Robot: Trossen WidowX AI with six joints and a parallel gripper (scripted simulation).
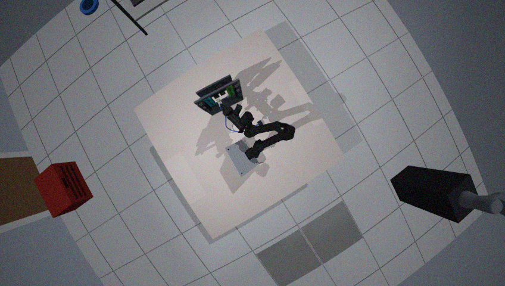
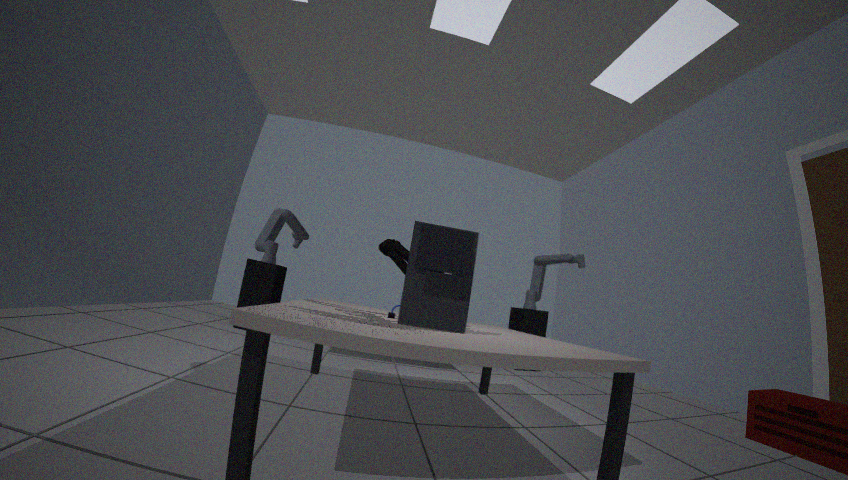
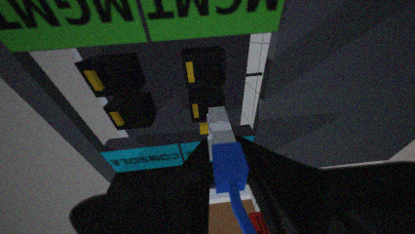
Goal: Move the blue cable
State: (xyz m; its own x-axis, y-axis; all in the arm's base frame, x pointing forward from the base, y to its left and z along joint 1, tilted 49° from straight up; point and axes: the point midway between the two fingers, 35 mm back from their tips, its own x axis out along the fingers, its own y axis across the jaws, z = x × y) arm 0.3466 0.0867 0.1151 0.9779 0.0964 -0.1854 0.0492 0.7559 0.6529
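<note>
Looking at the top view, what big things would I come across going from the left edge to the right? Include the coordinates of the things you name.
Brown door (image 1: 17, 191) → red box with dark slots (image 1: 55, 187) (image 3: 258, 221) → pale table (image 1: 170, 141) (image 2: 535, 350) → black pedestal (image 1: 425, 187).

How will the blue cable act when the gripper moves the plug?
The blue cable looks floppy: it bows in a loose curve, so it will probably trail and flex. It seems thin beside the blue plug, so likely light. The gripper grips the plug, so expect little drag unless the slack runs out.
</note>
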